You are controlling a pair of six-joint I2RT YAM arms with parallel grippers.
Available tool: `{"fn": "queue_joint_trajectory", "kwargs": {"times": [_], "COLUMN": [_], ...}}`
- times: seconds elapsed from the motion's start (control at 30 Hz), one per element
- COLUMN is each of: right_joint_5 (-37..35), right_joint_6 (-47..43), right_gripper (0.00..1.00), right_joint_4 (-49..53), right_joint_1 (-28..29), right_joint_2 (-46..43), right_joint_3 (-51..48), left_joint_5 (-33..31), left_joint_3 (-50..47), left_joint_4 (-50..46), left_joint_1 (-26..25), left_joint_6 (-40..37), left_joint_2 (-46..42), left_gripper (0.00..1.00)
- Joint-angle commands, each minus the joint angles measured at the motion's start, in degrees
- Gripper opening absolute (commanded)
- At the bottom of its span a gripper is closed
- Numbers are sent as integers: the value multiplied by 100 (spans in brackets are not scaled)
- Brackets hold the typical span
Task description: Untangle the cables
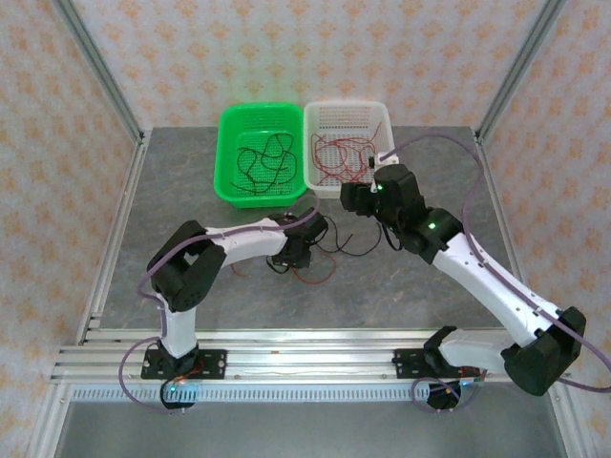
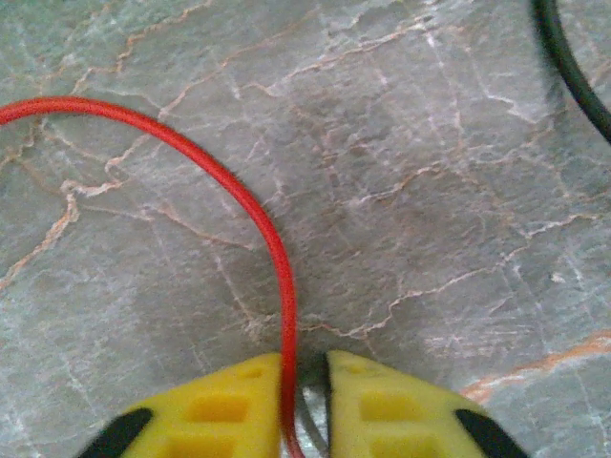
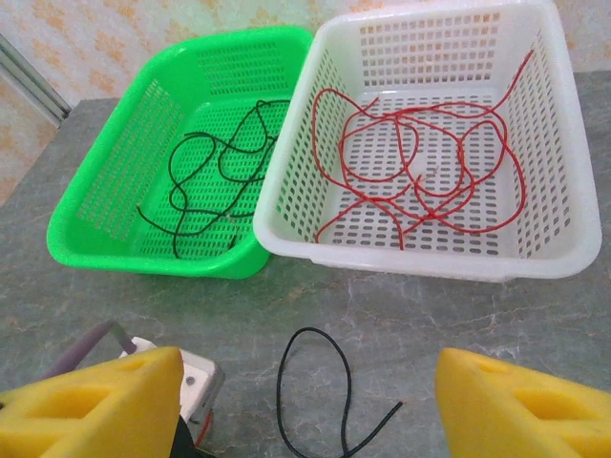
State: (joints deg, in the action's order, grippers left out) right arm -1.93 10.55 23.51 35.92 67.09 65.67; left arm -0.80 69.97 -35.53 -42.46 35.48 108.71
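Loose cables lie on the table between the arms: a black cable point(image 1: 336, 239) and a red cable point(image 1: 311, 276). My left gripper point(image 1: 286, 260) is down among them. In the left wrist view its yellow fingers point(image 2: 220, 410) stand nearly together on the red cable point(image 2: 258, 215), which curves off to the left across the table. My right gripper point(image 1: 357, 197) hovers just in front of the baskets, partly open and holding nothing. A black cable loop point(image 3: 315, 382) lies on the table below and between its fingers point(image 3: 520, 405).
A green basket point(image 1: 229, 129) at the back holds black cables point(image 3: 215, 172). Beside it on the right, a white basket point(image 1: 382, 119) holds several red cables point(image 3: 420, 181). Another black cable point(image 2: 573, 67) crosses the top right of the left wrist view. Metal frame posts stand at the table's corners.
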Motion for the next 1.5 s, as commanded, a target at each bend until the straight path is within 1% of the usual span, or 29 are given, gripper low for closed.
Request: {"fn": "queue_joint_trajectory", "kwargs": {"times": [0.0,0.1,0.13,0.17,0.23,0.4,0.53,0.57,0.77,0.9,1.07,1.27,1.37,1.47], "right_joint_5": [-176,-149,-149,-129,-67,104,106,106,36,-31,-175,-357,-328,-206], "right_joint_6": [86,110,119,135,173,422,680,758,1377,1844,2323,2620,2736,2783], "right_gripper": [70,69,69,69,69,69,68,68,67,67,66,66,66,66], "right_joint_4": [-47,-46,-39,-38,-31,-116,-169,-187,-365,-521,-558,-317,-261,-191], "right_joint_1": [-41,-41,-41,-41,-41,-50,-85,-102,-156,-156,-156,-156,-156,-156], "right_joint_2": [-210,-282,-310,-347,-415,-636,-789,-813,-956,-1076,-1344,-1662,-1787,-1818], "right_joint_3": [-50,-85,-104,-135,-206,-528,-847,-936,-1293,-1470,-1636,-1720,-1879,-1948], "left_joint_5": [-268,-357,-383,-399,-444,-639,-698,-708,-758,-903,-1185,-1352,-1374,-1306], "left_joint_3": [23,55,81,107,205,720,1144,1235,1865,2523,3548,5158,5819,6001], "left_joint_4": [-79,-112,-121,-138,-210,-588,-894,-956,-1268,-1486,-1846,-2105,-1845,-1123], "left_joint_1": [78,71,71,62,23,-168,-372,-423,-569,-572,-572,-489,-349,-216], "left_joint_6": [-42,-27,-25,-24,-24,-110,-156,-319,-617,-860,-1173,-1639,-1965,-2403], "left_joint_2": [178,100,98,-133,-320,-810,-1159,-1230,-1479,-1433,-1140,-590,-266,-70], "left_gripper": [11,0,0,0,0,0,0,0,0,0,0,0,0,0]}}
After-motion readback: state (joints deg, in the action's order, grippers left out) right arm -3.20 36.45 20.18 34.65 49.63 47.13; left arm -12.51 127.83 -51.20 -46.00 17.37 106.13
